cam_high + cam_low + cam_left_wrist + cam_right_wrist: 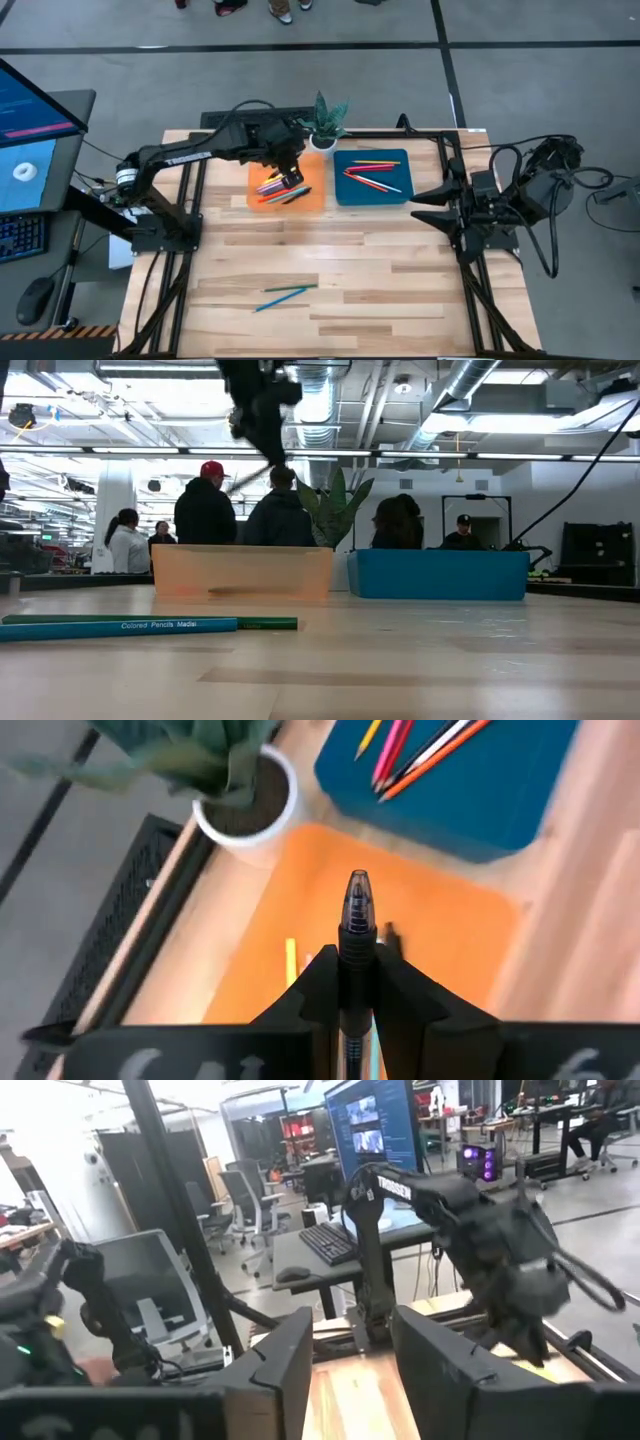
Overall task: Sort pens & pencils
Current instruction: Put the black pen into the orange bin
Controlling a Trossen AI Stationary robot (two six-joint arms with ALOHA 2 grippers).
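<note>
My left gripper (357,965) is shut on a black pen (356,905) and hangs over the orange tray (312,197), also seen in the low view (240,572). Several pens and pencils (271,186) lie in that tray. More pencils in red, yellow and orange (372,175) lie in the blue tray (395,192). A green pencil and a blue pencil (285,293) lie flat on the table near its front. My right gripper (425,207) waits open at the table's right side, held level (350,1365). My left gripper pinches the pen's barrel (356,948) between its two fingers, and the pen lies across them. The pen's tapered end (357,888) sticks out past the fingertips. The fingers slant down from the table's left. The pen is lifted clear above the orange tray.
A small potted plant in a white pot (325,128) stands at the far edge between the trays. Bare wood lies between the trays and the two loose pencils (150,624). People stand in the room behind the table (205,510).
</note>
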